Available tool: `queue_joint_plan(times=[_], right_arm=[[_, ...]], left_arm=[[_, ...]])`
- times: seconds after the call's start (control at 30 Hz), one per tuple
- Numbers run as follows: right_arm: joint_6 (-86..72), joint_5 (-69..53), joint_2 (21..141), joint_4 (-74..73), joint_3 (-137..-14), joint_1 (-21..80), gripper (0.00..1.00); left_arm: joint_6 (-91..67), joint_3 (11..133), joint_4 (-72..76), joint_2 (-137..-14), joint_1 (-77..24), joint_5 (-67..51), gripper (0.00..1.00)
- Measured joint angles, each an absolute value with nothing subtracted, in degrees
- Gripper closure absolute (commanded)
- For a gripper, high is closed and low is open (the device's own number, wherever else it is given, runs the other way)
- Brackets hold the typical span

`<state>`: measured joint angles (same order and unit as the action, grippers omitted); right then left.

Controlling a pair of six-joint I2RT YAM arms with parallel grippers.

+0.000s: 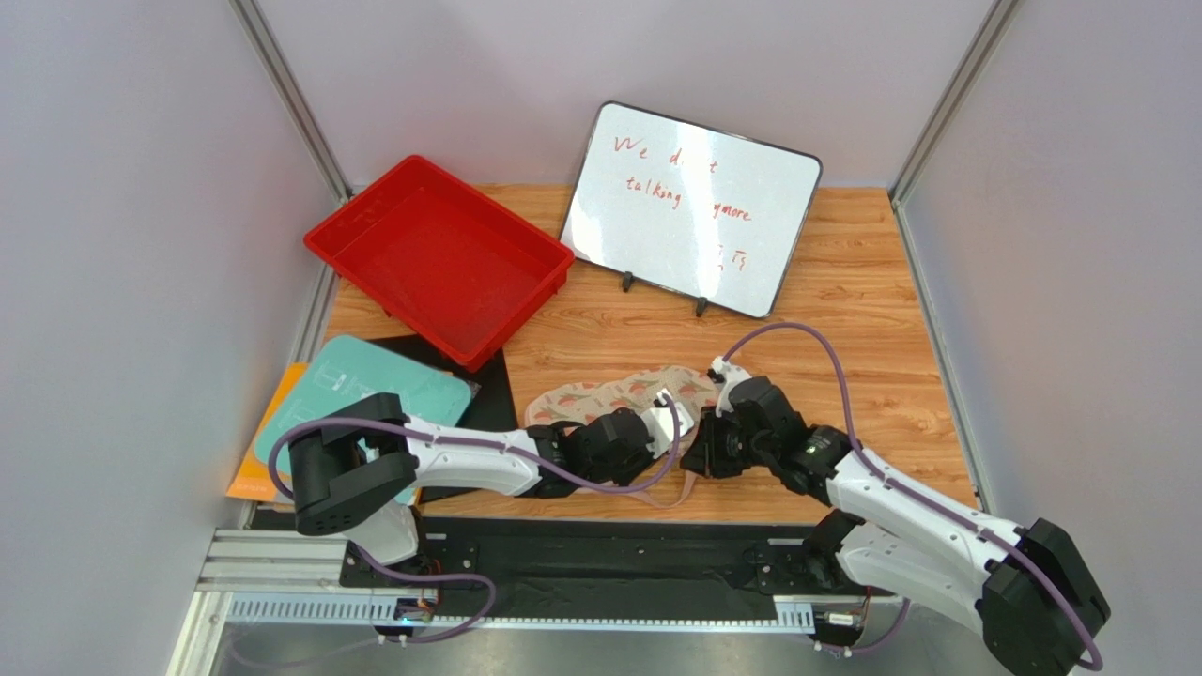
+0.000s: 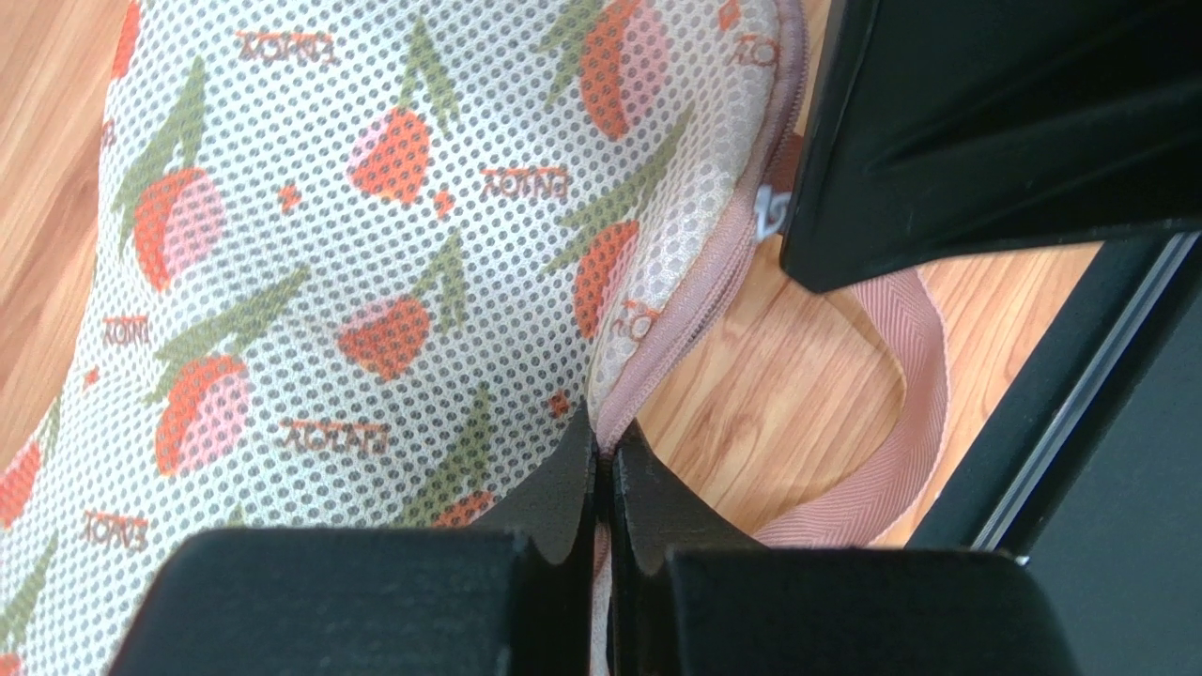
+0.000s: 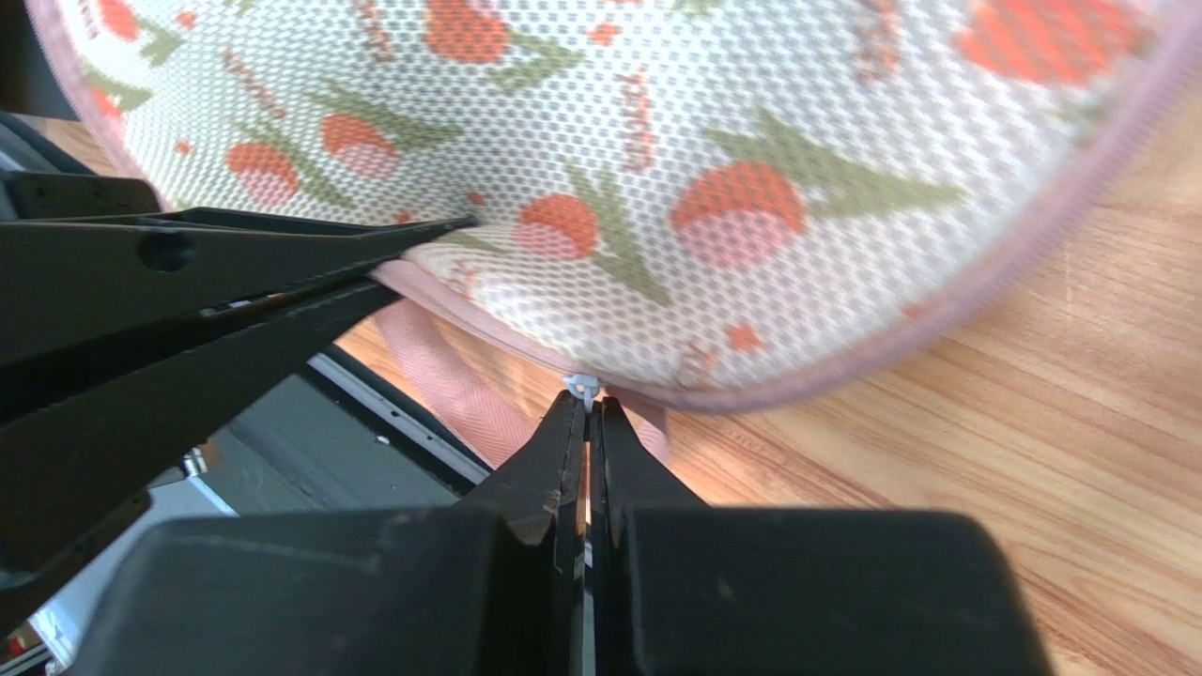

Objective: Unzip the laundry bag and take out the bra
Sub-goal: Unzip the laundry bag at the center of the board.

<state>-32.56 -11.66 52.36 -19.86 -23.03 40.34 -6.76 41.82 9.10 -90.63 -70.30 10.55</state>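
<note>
The laundry bag [image 1: 607,395] is a cream mesh pouch with a red and green print, lying flat on the wooden table in front of both arms. It fills the left wrist view [image 2: 367,240] and the right wrist view [image 3: 734,155]. My left gripper [image 2: 607,458] is shut on the bag's pink zipper edging [image 2: 677,338]. My right gripper [image 3: 584,402] is shut on the small white zipper pull [image 3: 580,383] at the bag's edge, close beside the left gripper. The pink loop [image 2: 903,409] lies on the wood. The zipper looks closed. The bra is hidden.
A red tray [image 1: 440,257] stands at the back left and a whiteboard [image 1: 691,207] at the back centre. A teal board [image 1: 370,389] over orange and black sheets lies at the left. A black rail [image 1: 593,556] runs along the near table edge.
</note>
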Motion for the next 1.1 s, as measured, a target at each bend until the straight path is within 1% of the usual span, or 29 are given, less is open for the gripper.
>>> queue_joint_plan(times=[0.33, 0.43, 0.47, 0.5, 0.57, 0.63, 0.73, 0.87, 1.0, 1.1], right_arm=[[-32.58, -11.0, 53.98, -20.08, -24.45, 39.92, 1.0], [-32.58, -11.03, 54.7, -20.08, -24.49, 39.92, 1.0], [-32.58, -11.07, 54.74, -20.08, -24.49, 39.92, 1.0], [-32.56, -11.07, 54.76, -20.12, -24.49, 39.92, 1.0], [-32.56, -11.2, 54.76, -20.05, -24.49, 39.81, 1.0], [-32.56, -11.55, 54.74, -19.94, -24.49, 39.66, 1.0], [-32.53, -12.03, 54.7, -19.86, -24.49, 39.66, 1.0], [-32.56, -12.73, 54.7, -19.81, -24.49, 39.66, 1.0], [-32.77, -13.85, 54.43, -19.42, -24.49, 39.66, 1.0], [-32.91, -14.61, 53.74, -19.4, -24.49, 39.66, 1.0]], left_arm=[[-7.57, 37.82, 8.08, -85.93, -70.3, 12.56, 1.0], [-7.38, 37.74, 7.64, -85.43, -70.3, 12.34, 0.67], [-7.18, 37.74, 7.42, -85.21, -70.3, 12.25, 0.44], [-6.96, 37.76, 7.18, -84.93, -70.28, 12.14, 0.36], [-6.61, 37.76, 6.46, -83.94, -70.37, 11.77, 0.26], [-6.09, 37.82, 6.04, -82.61, -70.61, 11.46, 0.23], [-4.93, 39.33, 5.45, -81.76, -71.7, 11.22, 0.23], [-3.57, 42.04, 5.89, -82.06, -72.77, 10.5, 0.23], [-2.81, 44.6, 6.72, -85.3, -72.99, 10.31, 0.23], [-2.52, 45.47, 7.09, -88.25, -72.99, 10.39, 0.26]])
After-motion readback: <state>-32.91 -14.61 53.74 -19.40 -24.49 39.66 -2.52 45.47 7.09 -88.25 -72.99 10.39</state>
